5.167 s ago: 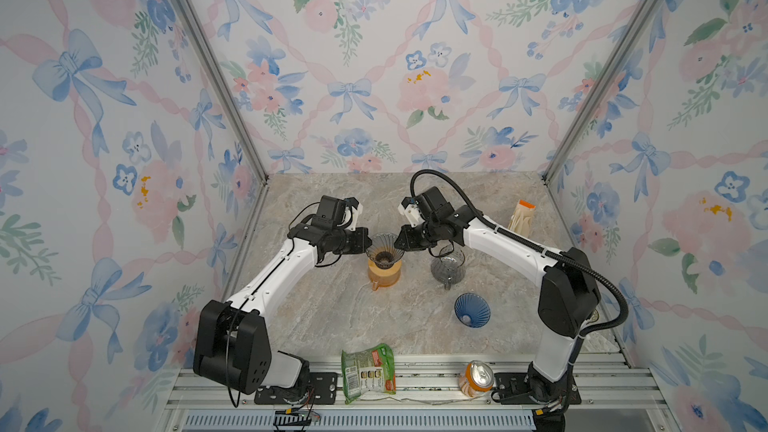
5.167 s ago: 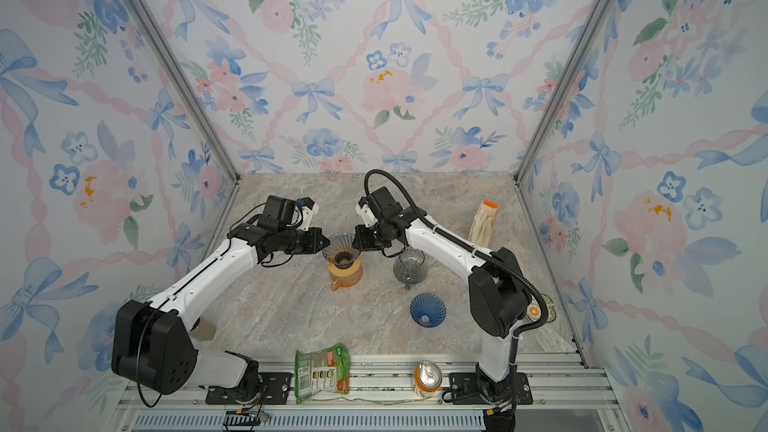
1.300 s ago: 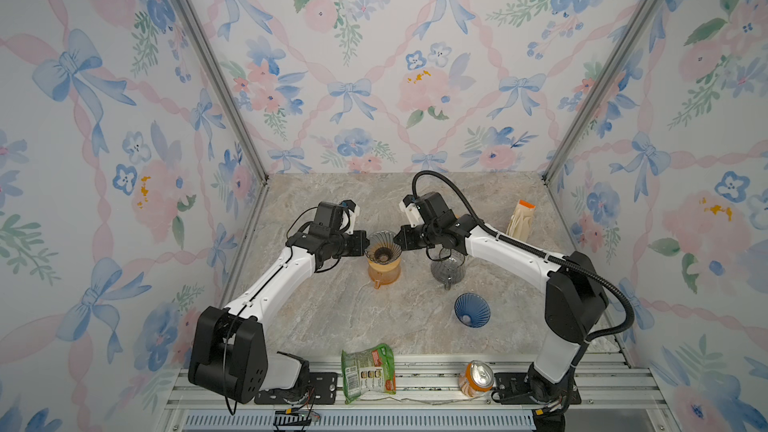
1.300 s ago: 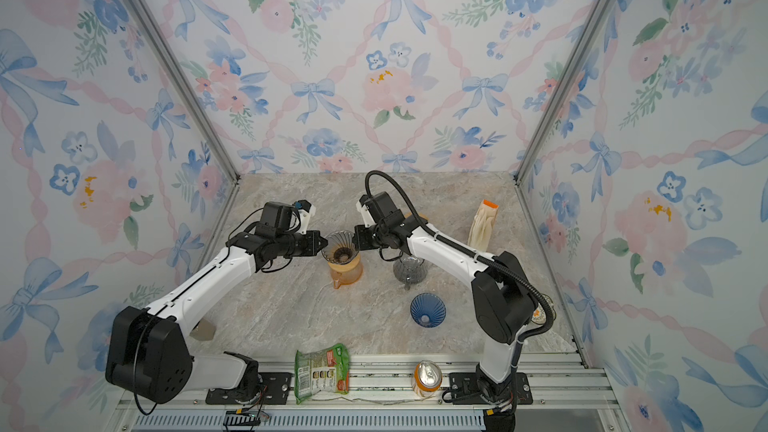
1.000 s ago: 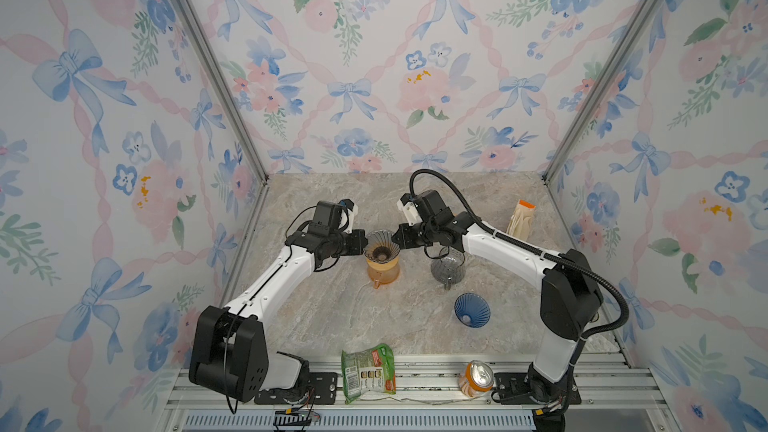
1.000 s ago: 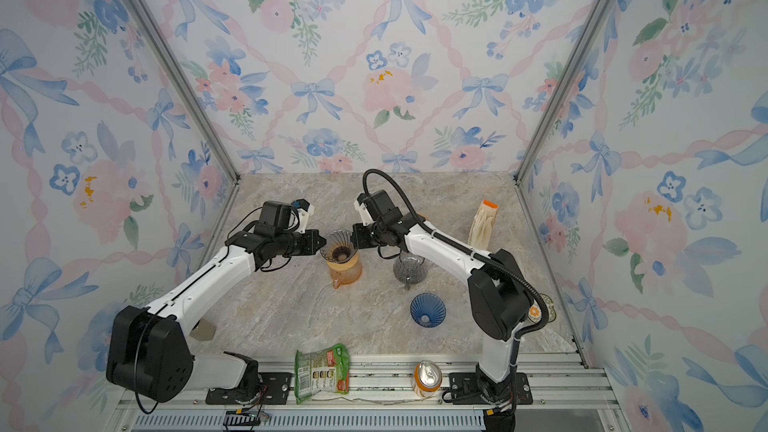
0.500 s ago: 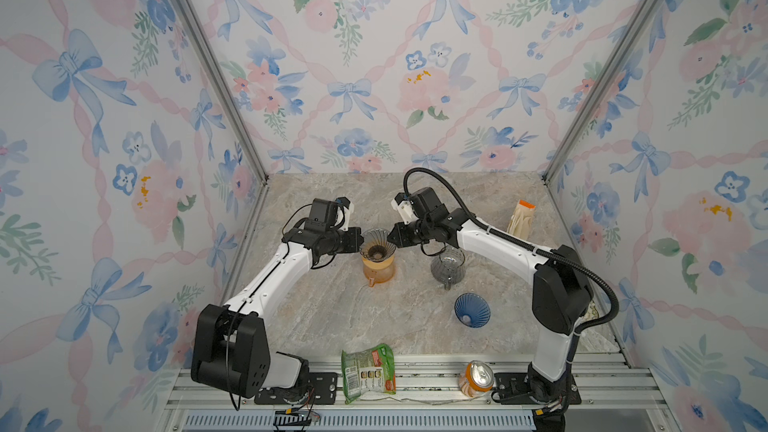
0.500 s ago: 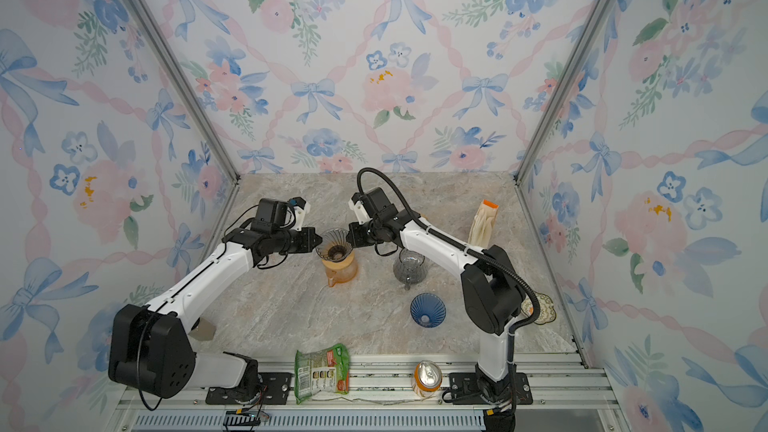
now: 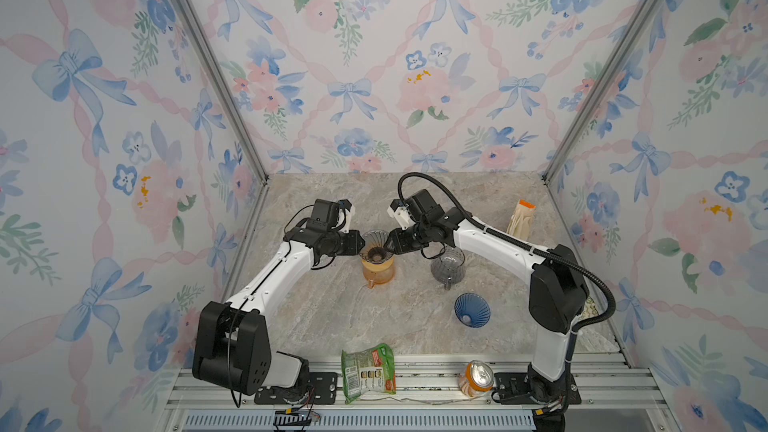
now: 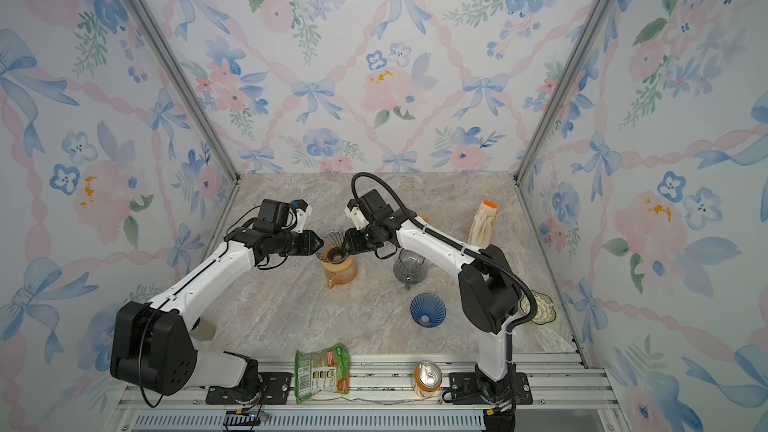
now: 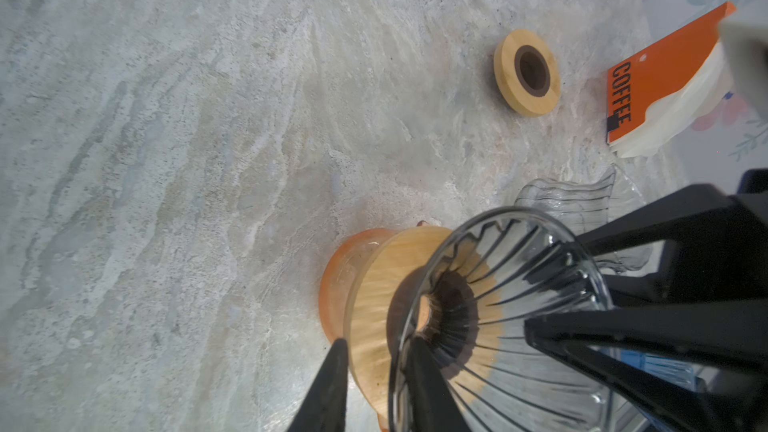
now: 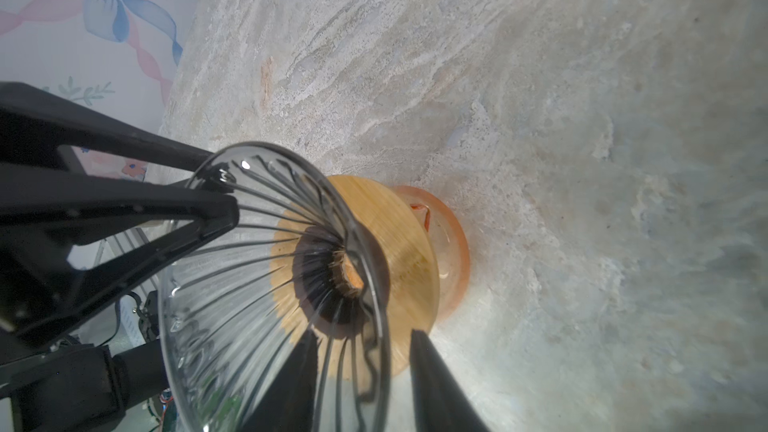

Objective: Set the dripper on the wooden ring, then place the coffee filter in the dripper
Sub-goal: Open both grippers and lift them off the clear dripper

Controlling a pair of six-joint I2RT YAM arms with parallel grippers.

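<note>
A clear ribbed glass dripper with a wooden collar sits on an orange carafe; its cone is empty. My left gripper is open, its fingers straddling the dripper's rim on the left side. From the opposite side my right gripper straddles the rim too, also open. Against the back right wall leans a pack of white coffee filters with an orange card; neither gripper is near it.
A grey glass vessel stands right of the carafe, and a blue ribbed dripper nearer the front. A wooden ring lies at the back. A snack bag and a can sit on the front rail.
Both grippers were shut on the dripper's rim a few seconds ago and have now parted their jaws. The dripper and carafe have shifted slightly left.
</note>
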